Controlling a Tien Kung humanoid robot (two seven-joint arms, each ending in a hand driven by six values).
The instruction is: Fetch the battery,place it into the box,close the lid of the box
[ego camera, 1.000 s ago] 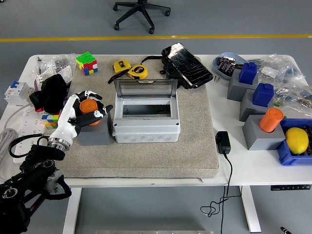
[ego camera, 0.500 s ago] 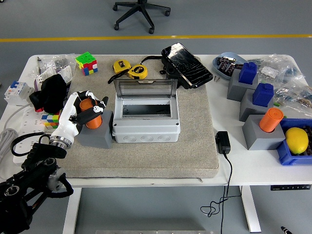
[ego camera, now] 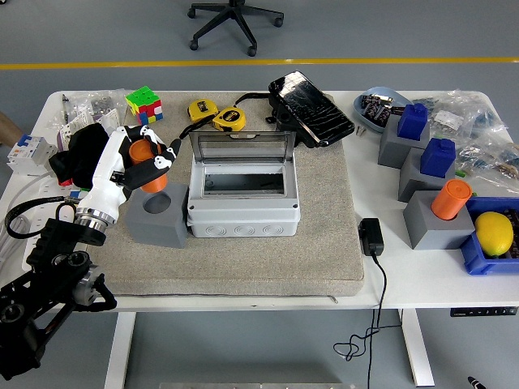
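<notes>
The orange cylindrical battery [ego camera: 154, 181] hangs just above the grey holder block [ego camera: 158, 222], whose round socket now shows empty. My left hand [ego camera: 144, 160] is shut on the battery, its white fingers wrapped around the upper part. The grey box [ego camera: 243, 212] stands directly right of the holder on the beige mat. Its clear lid [ego camera: 239, 145] is raised upright at the back, and the inside shows nothing in it. My right hand is out of the picture.
Behind my left hand lie a black cloth [ego camera: 85, 154], a Rubik's cube [ego camera: 144, 104] and yellow tape measures [ego camera: 217, 115]. A black case [ego camera: 310, 108] sits behind the box. To the right are a power adapter [ego camera: 371, 237], grey blocks with blue pieces [ego camera: 438, 156], another orange cylinder [ego camera: 451, 198] and a lemon [ego camera: 495, 232].
My left hand closed around the orange battery and lifted it up out of the grey holder's socket, moving slightly back and left.
</notes>
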